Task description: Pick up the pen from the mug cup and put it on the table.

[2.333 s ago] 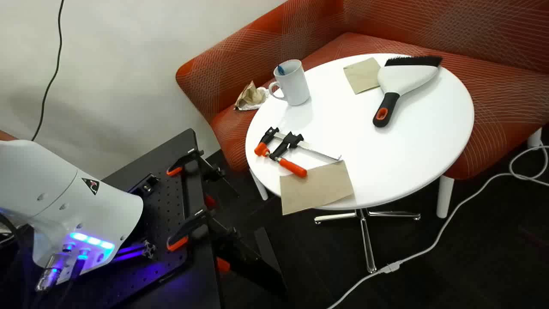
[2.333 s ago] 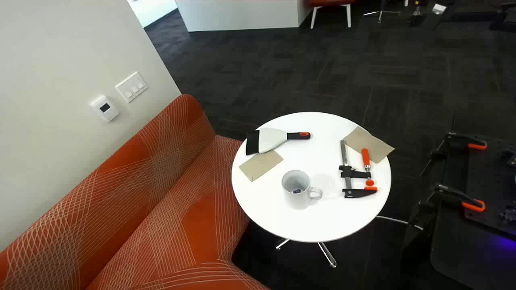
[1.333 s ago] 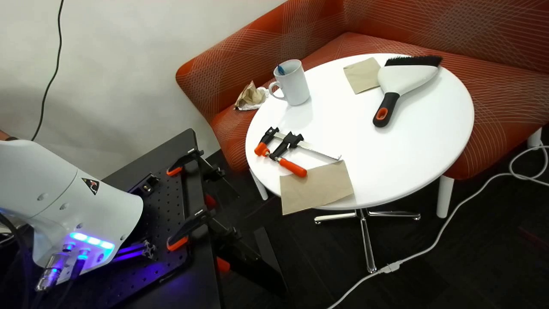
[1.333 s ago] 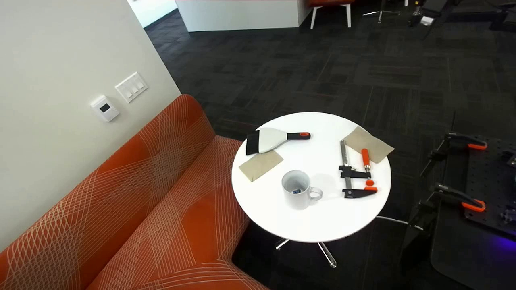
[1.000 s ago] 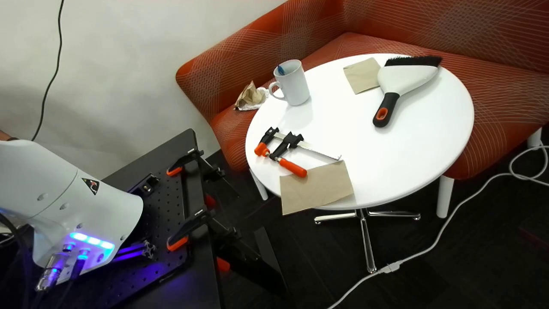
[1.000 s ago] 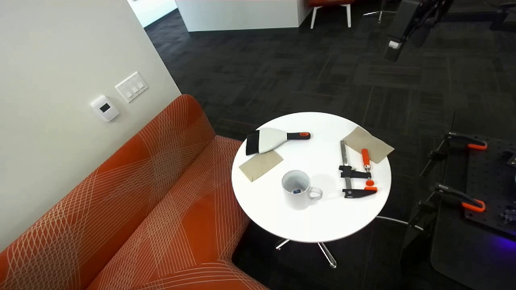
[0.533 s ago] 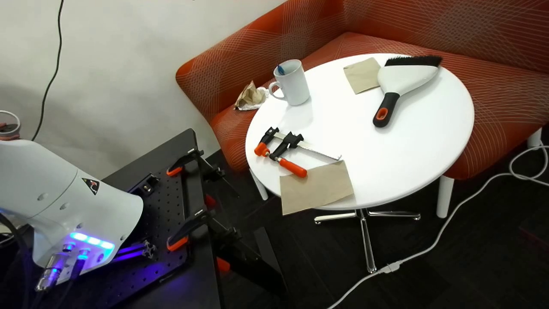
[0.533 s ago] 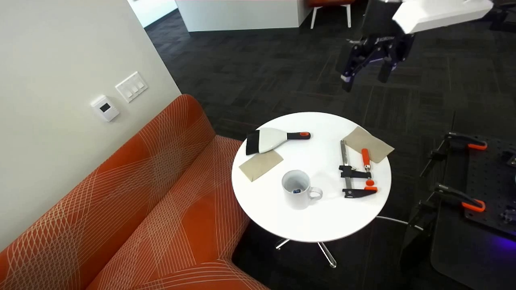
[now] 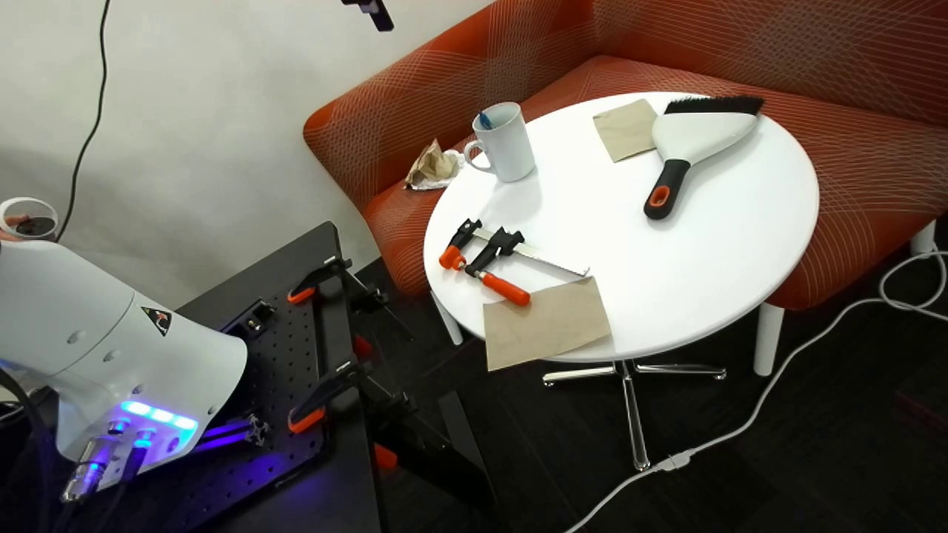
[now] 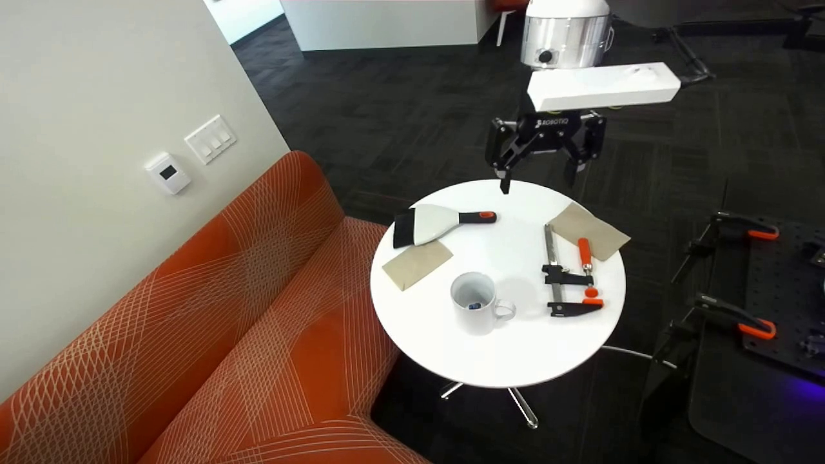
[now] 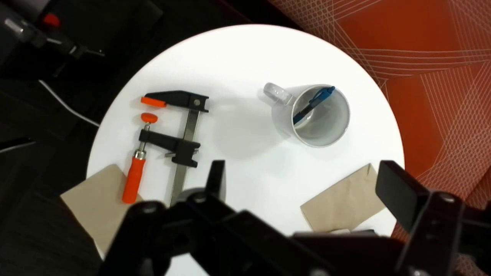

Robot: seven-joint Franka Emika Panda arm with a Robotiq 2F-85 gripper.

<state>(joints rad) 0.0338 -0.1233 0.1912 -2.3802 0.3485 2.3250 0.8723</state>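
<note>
A white mug (image 9: 512, 157) stands upright on the round white table (image 9: 711, 274), with its handle toward the clamp side. A blue pen (image 11: 317, 100) leans inside the mug, its clip end at the rim in the wrist view. The pen also shows in both exterior views, as a blue tip (image 9: 485, 121) and a small dark spot (image 10: 475, 306). My gripper (image 10: 537, 182) is open and empty, pointing down in the air above the table's far side. In the wrist view the gripper (image 11: 302, 168) has its fingers wide apart, with the mug ahead of them.
A bar clamp with a red handle (image 11: 134, 180) lies near a brown paper (image 9: 548, 333). A white and black brush (image 9: 703, 133) lies beside another brown paper (image 11: 343, 201). A red couch (image 10: 258, 322) borders the table. Crumpled paper (image 9: 432, 164) lies on the couch.
In an exterior view my gripper has come in from the upper right, moving left and down toward the table. It was open when its fingers came into sight. The mug and pen have not moved.
</note>
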